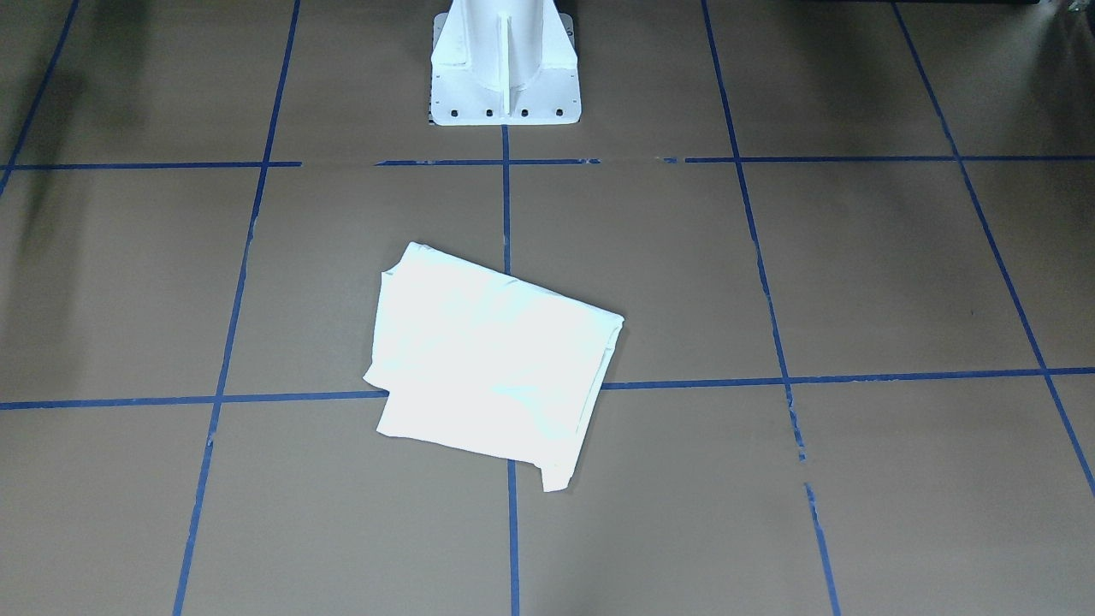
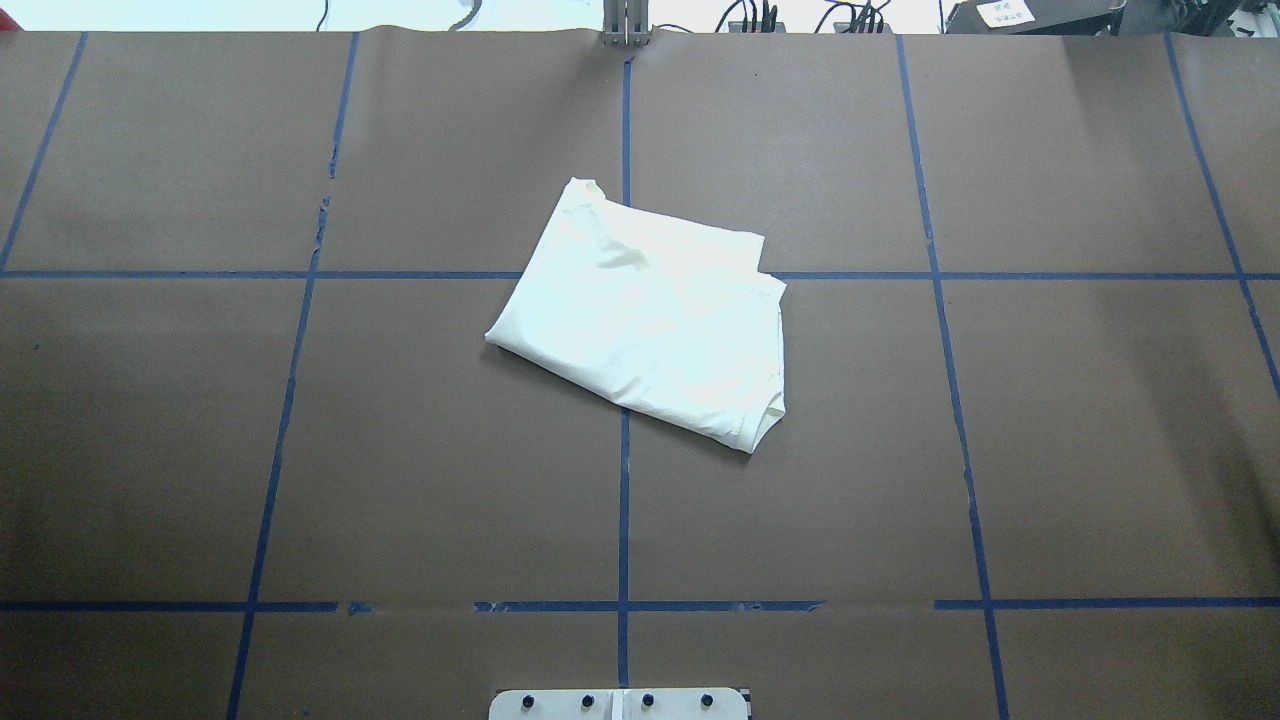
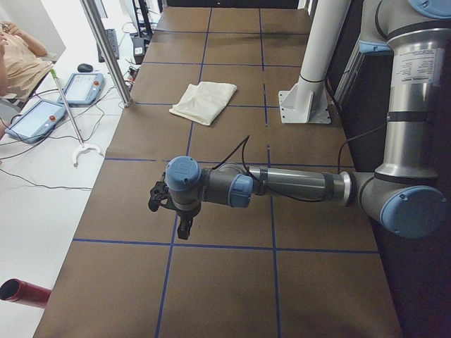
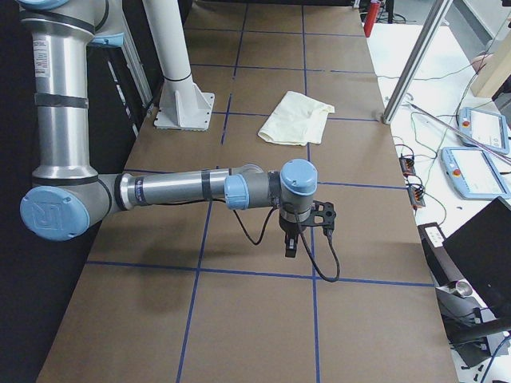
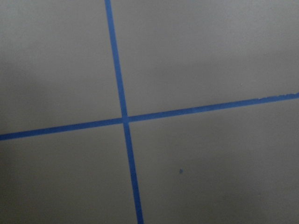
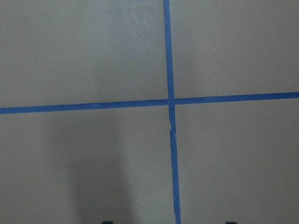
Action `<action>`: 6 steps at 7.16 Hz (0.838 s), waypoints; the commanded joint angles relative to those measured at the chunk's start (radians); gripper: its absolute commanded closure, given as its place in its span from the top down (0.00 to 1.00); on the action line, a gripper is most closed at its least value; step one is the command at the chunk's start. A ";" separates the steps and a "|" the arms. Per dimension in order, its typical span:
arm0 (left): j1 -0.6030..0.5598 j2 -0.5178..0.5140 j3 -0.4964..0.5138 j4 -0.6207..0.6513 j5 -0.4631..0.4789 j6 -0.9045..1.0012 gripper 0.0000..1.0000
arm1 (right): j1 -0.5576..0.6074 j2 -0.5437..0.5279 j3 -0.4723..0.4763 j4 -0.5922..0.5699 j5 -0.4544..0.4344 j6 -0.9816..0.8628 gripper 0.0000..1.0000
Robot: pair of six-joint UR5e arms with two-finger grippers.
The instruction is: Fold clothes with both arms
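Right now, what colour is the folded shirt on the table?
The shirt is plain off-white, no print showing; best seen in the overhead view.

The cream T-shirt (image 2: pixel 645 310) lies flat near the middle of the tabletop (image 2: pixel 200 450), folded into a compact, roughly rectangular, slightly skewed bundle, while the left arm (image 3: pixel 296 184) and right arm (image 4: pixel 184 190) reach out level, well apart from it.

Cream T-shirt (image 2: pixel 650 310) on a brown table (image 2: pixel 1000 450) gridded with blue tape (image 2: pixel 622 520)
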 commanded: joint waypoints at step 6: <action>-0.028 0.133 -0.111 0.078 0.125 -0.013 1.00 | 0.000 -0.002 -0.043 0.001 -0.005 -0.025 1.00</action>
